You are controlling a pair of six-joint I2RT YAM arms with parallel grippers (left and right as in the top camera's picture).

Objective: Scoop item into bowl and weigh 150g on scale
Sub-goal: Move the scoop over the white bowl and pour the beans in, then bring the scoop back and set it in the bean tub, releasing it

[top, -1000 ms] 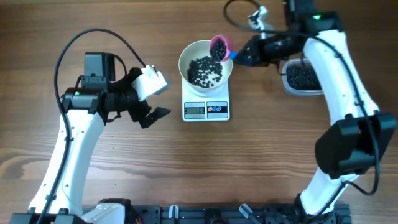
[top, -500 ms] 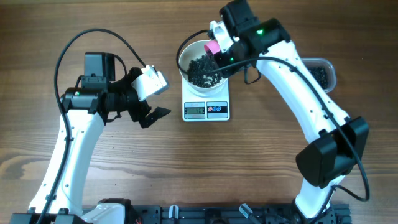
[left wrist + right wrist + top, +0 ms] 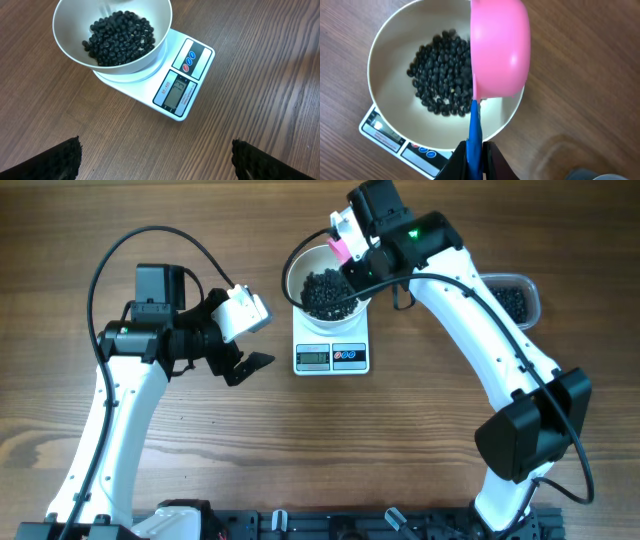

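brown wood-grain table [image 3: 330, 450] fills the overhead view, and the scale [image 3: 332, 357] lies near its middle, towards the far side. the bowl [image 3: 293, 280] stands on the scale's far part, with a dark heap of beans [image 3: 322, 288] covering its bottom. the right tool [image 3: 356, 264] hangs over the bowl's far right rim, clamped on a pink scoop [image 3: 340, 248] that is tipped over the bowl. to the right, partly behind that arm, a clear tub [image 3: 533, 292] holds more beans. the left tool [image 3: 245, 338] hovers left of the scale, well apart from it, jaws wide and empty.

the left wrist view looks across at bowl and scale. one dark fingertip [image 3: 50, 160] sits in each near corner, with bare table between them. this view shows the display [image 3: 176, 93] and the round buttons [image 3: 188, 65] on the scale's near edge closely, yet the digits are too small to read. neither scoop nor tub appears.

the right wrist view looks straight down into the bowl. the jaws stand narrow, pinching the scoop's blue handle [image 3: 476, 125]. the pink cup shows its outer side, mouth turned towards the beans, which neither other view makes plain.

as i judge it, scooping is under way and this load looks tipped out. whether the target weight is reached cannot be told, so more scoops from the tub may be left.
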